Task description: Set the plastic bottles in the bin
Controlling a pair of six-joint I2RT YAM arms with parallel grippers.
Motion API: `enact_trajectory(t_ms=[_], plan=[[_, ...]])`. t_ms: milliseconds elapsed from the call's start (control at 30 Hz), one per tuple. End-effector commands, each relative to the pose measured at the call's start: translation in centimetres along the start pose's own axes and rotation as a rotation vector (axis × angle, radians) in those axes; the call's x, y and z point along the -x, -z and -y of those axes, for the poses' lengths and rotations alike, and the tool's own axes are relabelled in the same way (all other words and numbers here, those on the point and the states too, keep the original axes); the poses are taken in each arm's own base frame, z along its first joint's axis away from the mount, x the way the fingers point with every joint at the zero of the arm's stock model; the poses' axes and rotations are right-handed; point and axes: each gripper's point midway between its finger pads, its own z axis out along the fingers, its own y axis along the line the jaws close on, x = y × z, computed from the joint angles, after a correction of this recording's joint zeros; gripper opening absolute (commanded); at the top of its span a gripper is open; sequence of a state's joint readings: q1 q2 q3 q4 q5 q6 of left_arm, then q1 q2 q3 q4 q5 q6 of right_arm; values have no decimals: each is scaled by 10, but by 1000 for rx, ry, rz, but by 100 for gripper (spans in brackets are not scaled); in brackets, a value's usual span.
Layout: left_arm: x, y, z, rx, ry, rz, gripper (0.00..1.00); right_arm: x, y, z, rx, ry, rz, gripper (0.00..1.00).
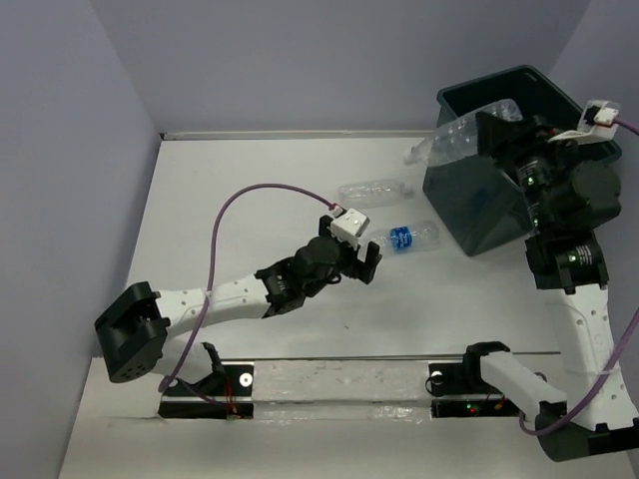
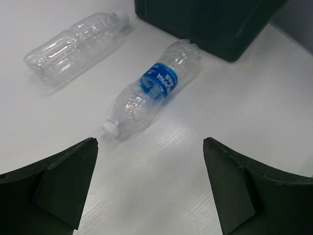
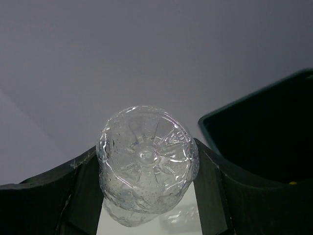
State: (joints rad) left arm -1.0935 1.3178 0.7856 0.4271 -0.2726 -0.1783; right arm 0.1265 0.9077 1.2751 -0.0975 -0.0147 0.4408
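The dark bin (image 1: 471, 208) stands at the far right and appears tilted. My right gripper (image 1: 494, 132) is shut on a clear plastic bottle (image 1: 454, 138) and holds it in the air across the bin's left rim. In the right wrist view the bottle's base (image 3: 146, 159) sits between the fingers (image 3: 80, 196), with the bin (image 3: 266, 142) at the right. A blue-labelled bottle (image 1: 411, 238) and a clear bottle (image 1: 374, 190) lie on the table left of the bin. My left gripper (image 1: 365, 261) is open and empty, just short of the blue-labelled bottle (image 2: 157, 87), which has a white cap.
The clear bottle (image 2: 73, 46) lies at the upper left of the left wrist view, and the bin's wall (image 2: 210, 24) is just beyond the blue-labelled bottle. Grey walls close the table at the back and the left. A purple cable (image 1: 250, 205) loops above the left arm.
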Motion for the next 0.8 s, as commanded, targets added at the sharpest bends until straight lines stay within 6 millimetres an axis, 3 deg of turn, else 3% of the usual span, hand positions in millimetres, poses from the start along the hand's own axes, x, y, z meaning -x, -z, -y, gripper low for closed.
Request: enact_trajectory(t_ms=[0, 67, 200, 233, 300, 367, 433, 533, 567, 633, 700, 767], plan=[[20, -30, -22, 130, -136, -7, 99, 82, -14, 60, -406, 205, 278, 16], [27, -44, -25, 115, -163, -17, 99, 91, -21, 88, -577, 311, 308, 16], [11, -77, -25, 74, -251, -71, 99, 89, -23, 116, -691, 349, 319, 20], [10, -84, -27, 75, -263, -78, 99, 91, -20, 124, -721, 353, 331, 26], [6, -99, -30, 65, -289, -101, 99, 89, -15, 133, -765, 348, 342, 57], [8, -109, -30, 48, -304, -106, 99, 87, -16, 130, -735, 357, 332, 86], [-8, -121, -32, 20, -323, -151, 99, 87, -15, 126, -705, 368, 321, 94], [-24, -136, -28, -18, -360, -210, 99, 84, -15, 111, -620, 353, 272, 96], [-20, -141, -25, -28, -365, -210, 99, 71, -17, 106, -572, 340, 211, 96], [-43, -150, -25, -45, -381, -267, 99, 64, -11, 89, -479, 299, 178, 96], [-49, -158, -25, -52, -388, -281, 99, 41, -12, 63, -314, 207, 107, 95], [-70, -164, -26, -69, -397, -333, 99, 19, -1, 47, -209, 107, 59, 93]])
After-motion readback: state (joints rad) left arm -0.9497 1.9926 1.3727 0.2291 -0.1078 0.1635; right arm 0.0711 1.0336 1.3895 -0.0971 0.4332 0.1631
